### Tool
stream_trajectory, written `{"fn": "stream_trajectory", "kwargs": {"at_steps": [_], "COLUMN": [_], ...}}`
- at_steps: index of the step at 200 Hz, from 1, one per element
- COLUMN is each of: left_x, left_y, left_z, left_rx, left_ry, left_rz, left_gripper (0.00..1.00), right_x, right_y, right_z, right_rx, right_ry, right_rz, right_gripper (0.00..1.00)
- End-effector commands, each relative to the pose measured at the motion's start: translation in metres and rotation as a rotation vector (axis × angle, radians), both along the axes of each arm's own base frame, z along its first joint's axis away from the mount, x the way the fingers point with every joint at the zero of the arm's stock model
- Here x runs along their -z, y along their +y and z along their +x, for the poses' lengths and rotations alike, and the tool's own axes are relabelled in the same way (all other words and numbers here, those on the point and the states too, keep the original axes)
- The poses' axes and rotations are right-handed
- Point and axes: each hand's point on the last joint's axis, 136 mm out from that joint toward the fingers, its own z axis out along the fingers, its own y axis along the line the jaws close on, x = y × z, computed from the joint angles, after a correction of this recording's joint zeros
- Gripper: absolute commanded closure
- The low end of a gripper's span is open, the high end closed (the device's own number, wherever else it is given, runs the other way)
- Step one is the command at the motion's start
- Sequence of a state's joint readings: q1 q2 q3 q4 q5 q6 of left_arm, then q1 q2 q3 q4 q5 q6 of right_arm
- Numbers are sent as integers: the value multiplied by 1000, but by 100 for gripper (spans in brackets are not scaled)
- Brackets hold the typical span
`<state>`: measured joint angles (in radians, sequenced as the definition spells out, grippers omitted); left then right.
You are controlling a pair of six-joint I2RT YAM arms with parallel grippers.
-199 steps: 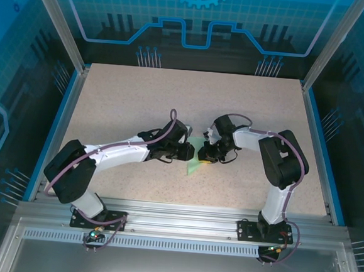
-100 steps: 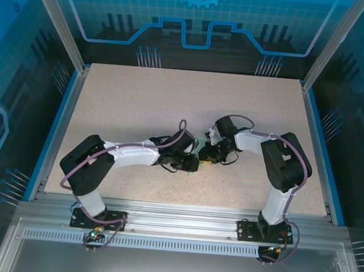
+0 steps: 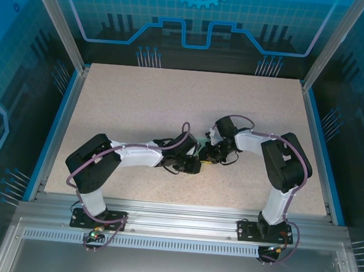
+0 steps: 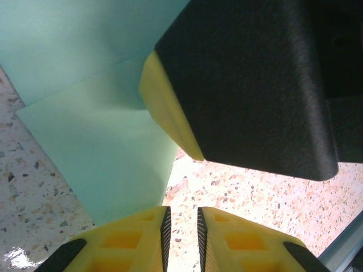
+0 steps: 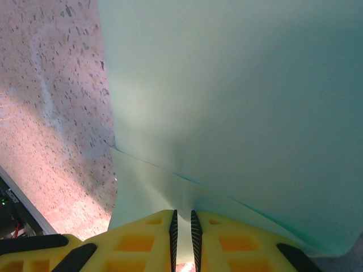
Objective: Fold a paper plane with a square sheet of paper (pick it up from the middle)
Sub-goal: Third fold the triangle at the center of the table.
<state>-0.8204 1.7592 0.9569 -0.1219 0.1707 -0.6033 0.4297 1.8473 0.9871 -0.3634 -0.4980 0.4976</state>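
Well clear of table (image 3: 141, 95) edges, right fingers (image 5: 142, 241) pinch the paper (image 5: 238, 85).

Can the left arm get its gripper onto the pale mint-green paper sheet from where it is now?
Probably yes: the left gripper sits right at the edge of the pale mint-green paper sheet, with nothing between them. The right gripper, pinching the sheet, crowds close on one side.

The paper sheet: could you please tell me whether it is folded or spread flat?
Folded: the paper sheet shows one mint-green layer overlapping another along a straight edge.
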Motion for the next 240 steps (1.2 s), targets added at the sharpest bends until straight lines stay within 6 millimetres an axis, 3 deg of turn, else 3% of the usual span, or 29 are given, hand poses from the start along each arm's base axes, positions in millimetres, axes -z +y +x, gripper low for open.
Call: {"fn": "stream_trajectory", "kwargs": {"at_steps": [1, 50, 91, 127, 188, 240], "left_x": [-9, 1, -10, 2, 25, 33], "left_y": [-1, -1, -5, -1, 6, 8], "left_z": [6, 9, 12, 15, 3, -5], "left_rx": [-13, -44, -49, -90, -115, -80], "left_ry": [-20, 32, 44, 87, 157, 180], "left_rz": [-46, -115, -190, -190, -168, -150], "left_gripper": [76, 75, 73, 73, 73, 73], "right_x": [10, 10, 11, 10, 9, 5], "right_y": [-12, -12, -13, -13, -13, -13], "right_z": [-7, -7, -8, -8, -7, -5], "right_rx": [11, 10, 7, 5, 9, 13], "right_ry": [18, 18, 21, 19, 15, 5], "right_rz": [-56, -59, -66, -65, -67, -63], "right_gripper": [82, 83, 83, 83, 83, 83]}}
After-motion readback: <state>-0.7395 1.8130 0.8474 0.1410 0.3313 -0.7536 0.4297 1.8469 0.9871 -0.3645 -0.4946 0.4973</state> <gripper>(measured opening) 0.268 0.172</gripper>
